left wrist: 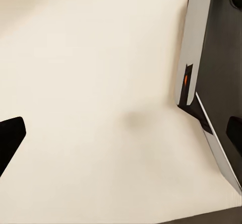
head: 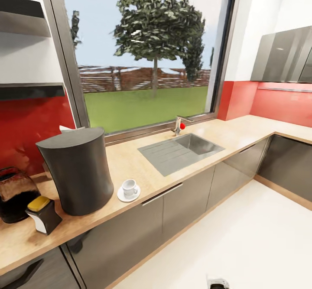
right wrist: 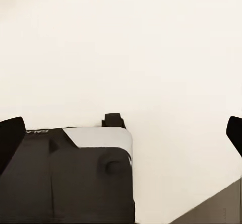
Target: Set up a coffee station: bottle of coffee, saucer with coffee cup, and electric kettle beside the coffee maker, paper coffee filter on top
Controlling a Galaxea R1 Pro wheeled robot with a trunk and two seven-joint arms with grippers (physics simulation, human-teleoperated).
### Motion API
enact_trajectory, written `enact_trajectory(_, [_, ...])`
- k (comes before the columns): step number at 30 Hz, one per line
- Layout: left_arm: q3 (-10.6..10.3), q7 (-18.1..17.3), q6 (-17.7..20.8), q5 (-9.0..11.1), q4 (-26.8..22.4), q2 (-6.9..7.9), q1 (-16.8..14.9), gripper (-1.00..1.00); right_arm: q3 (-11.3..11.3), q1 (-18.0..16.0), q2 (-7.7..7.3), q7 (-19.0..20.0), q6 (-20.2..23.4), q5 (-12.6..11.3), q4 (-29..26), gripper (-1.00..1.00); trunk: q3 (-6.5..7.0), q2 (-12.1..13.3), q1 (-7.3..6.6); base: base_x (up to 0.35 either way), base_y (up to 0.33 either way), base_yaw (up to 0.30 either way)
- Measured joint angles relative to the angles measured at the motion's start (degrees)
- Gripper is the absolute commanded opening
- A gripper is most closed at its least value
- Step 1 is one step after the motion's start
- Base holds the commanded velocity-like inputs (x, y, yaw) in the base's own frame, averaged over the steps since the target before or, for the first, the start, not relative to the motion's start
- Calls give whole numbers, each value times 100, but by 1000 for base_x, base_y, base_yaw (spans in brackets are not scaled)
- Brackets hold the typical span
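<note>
The dark grey coffee maker (head: 79, 172) stands on the light wood kitchen countertop (head: 130, 163), left of the steel sink. Just right of it the white coffee cup (head: 129, 188) sits on the saucer (head: 122, 196). At its left foot stands the bottle of coffee (head: 42, 214) with its yellow cap. A white paper edge (head: 69, 128) peeks out behind the coffee maker's top. The dark kitchen shelf (head: 28, 91) hangs at upper left. My left gripper (left wrist: 121, 138) and right gripper (right wrist: 121, 138) both hang open over the pale floor, holding nothing.
A dark glass vessel (head: 15, 193) stands at the counter's far left. The sink (head: 182, 150) and tap (head: 177, 125) lie under the window. The counter turns a corner at the right below grey wall cabinets (head: 284, 55). Pale floor (head: 242, 237) spreads before the cabinets.
</note>
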Motion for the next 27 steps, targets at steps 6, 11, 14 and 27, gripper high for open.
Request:
enact_trajectory(6, [8,0,-60,35,-7,-38,-4,100,3,1230,-1,1058,-557,441,32,100,0,0,0,0,0,0])
enact_trajectory(11, [20,0,-259,53,-7,-49,-5,100,6,1788,-3,1473,-1248,474,26,100,1,0,0,0,0,0])
enact_trajectory(14, [25,0,-277,60,-6,-50,-5,100,3,1872,-3,1508,-1394,469,21,100,1,0,1,0,0,0])
enact_trajectory(27, [45,9,-258,54,-6,-44,-5,100,11,1901,51,1515,-1391,478,25,100,1,0,1,0,0,0])
